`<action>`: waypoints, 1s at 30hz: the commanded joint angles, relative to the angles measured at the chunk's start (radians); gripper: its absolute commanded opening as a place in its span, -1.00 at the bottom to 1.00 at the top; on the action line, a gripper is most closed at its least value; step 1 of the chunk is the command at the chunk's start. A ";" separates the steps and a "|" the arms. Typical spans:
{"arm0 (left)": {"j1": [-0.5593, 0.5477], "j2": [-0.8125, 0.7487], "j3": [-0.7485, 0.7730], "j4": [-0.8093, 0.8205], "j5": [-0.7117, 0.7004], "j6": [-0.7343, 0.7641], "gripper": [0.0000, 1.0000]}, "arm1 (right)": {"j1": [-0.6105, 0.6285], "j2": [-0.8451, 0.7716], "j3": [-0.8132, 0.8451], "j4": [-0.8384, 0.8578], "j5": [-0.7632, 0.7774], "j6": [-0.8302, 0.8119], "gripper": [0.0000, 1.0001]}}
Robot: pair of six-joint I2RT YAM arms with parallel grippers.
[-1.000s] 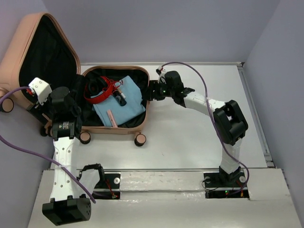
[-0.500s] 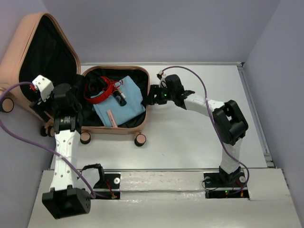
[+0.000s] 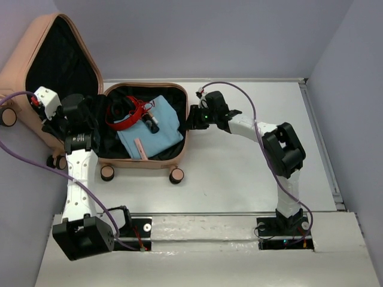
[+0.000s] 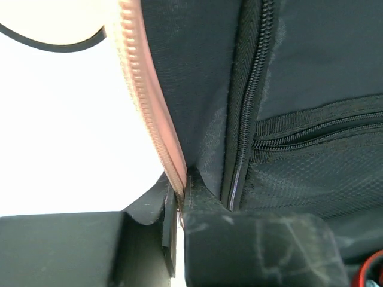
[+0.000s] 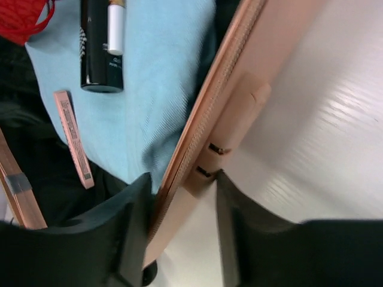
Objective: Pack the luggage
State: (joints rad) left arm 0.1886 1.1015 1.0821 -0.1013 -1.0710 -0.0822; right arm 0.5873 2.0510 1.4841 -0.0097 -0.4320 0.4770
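The peach-pink hard-shell luggage (image 3: 142,162) lies open at the left of the white worktop (image 3: 251,179), its lid raised. The left arm's fingers (image 4: 251,251) are clamped on the lid's zipper edge. The right arm's fingers (image 5: 128,239) straddle the base's right rim; whether they squeeze it I cannot tell. The thin edge could slip free, and a closing lid could trap the right fingers. Open room lies only rightward.

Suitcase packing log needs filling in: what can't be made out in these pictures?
Top view: pink stick, any print too small.
Left wrist view: suitcase lid crowds the frame, hiding almost all contents.
Right wrist view: black tube cut off at the top edge; its label unreadable.
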 commanded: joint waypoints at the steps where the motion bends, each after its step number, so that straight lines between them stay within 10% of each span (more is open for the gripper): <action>1: -0.026 -0.038 -0.016 0.083 0.082 -0.007 -0.89 | 0.011 0.044 0.071 0.013 -0.030 -0.002 -0.40; 6: -0.265 -0.120 -0.100 0.159 0.030 0.051 -0.88 | 0.020 0.057 0.056 0.016 -0.014 0.011 -0.86; 14: -0.635 -0.342 -0.243 0.117 0.014 0.027 -0.89 | 0.039 0.084 0.062 0.040 -0.025 0.032 -0.86; 23: -1.030 -0.370 -0.222 -0.001 0.528 0.006 -0.88 | 0.039 0.069 0.002 0.079 0.015 0.028 -0.86; 30: -1.154 -0.286 -0.007 -0.077 1.115 -0.044 0.68 | -0.012 -0.004 -0.091 0.097 0.027 0.009 -0.86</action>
State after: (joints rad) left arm -0.9073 0.7872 0.9298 -0.2943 -0.5842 0.0223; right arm 0.5648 2.0575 1.4723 0.0551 -0.3328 0.5587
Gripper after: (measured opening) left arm 0.760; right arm 0.355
